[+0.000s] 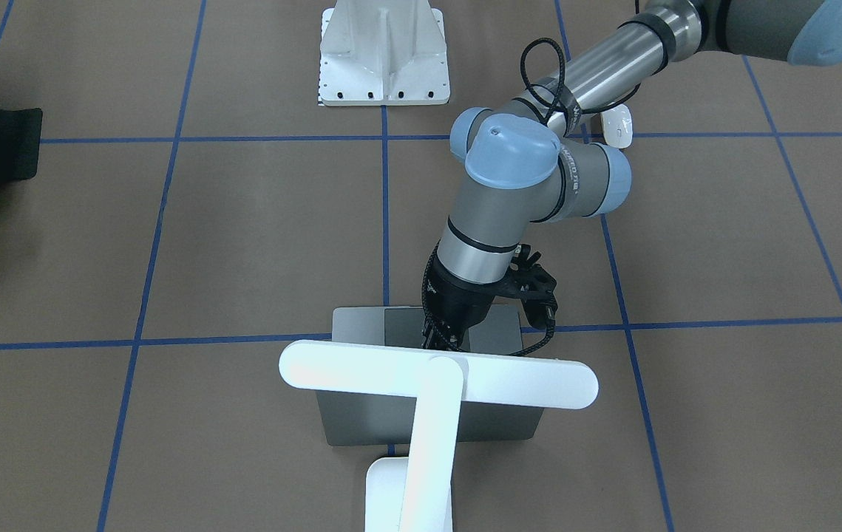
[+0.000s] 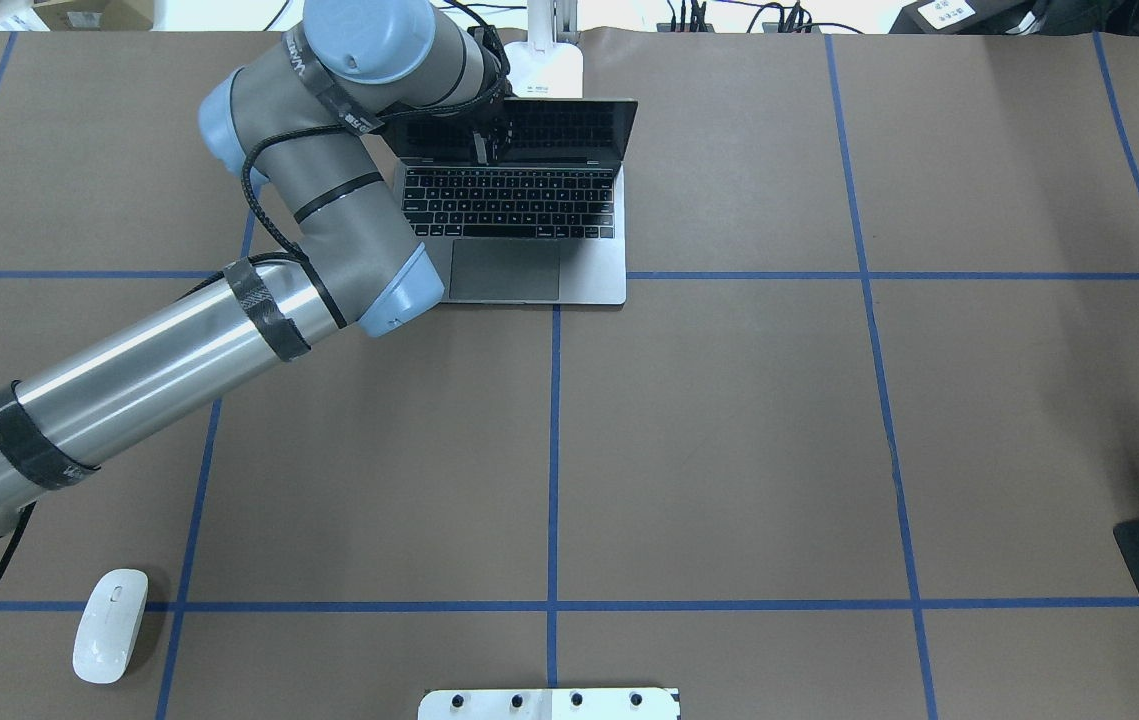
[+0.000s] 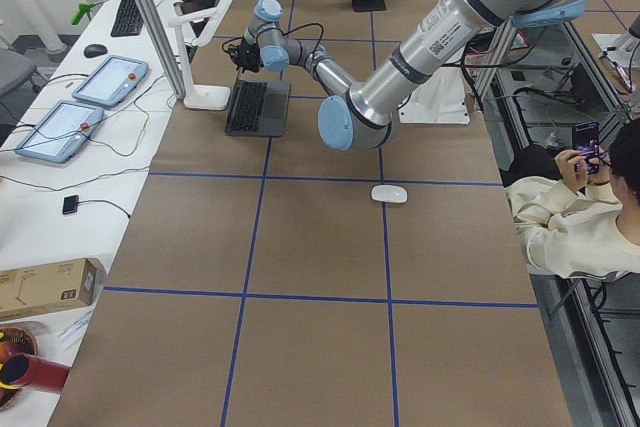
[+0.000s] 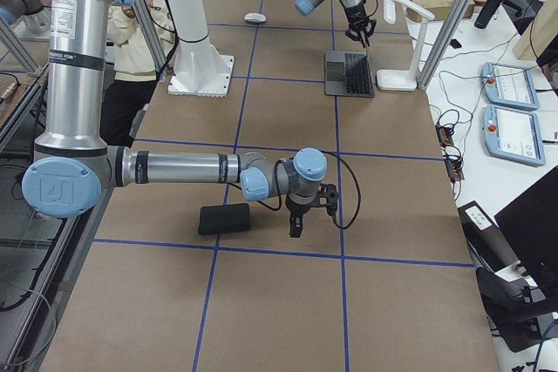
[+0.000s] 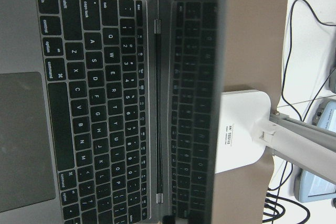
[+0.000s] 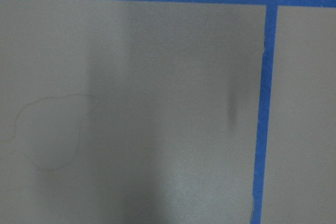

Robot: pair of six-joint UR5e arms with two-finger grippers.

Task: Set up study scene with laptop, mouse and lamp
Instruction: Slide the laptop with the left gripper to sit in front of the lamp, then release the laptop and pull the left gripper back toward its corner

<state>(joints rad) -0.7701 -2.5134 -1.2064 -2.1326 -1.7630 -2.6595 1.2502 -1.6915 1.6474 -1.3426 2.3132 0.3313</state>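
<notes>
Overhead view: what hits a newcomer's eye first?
The left arm reaches right across the table to the open laptop at the far edge, with the left gripper at the top of the screen. The white lamp stands just beyond the laptop. The mouse lies alone at the near left.

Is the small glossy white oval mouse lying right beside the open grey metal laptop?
No, the mouse lies far from the laptop, at the table's opposite edge.

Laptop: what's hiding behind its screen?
The white lamp stands just behind the laptop screen. From overhead, the left arm covers part of its base.
</notes>
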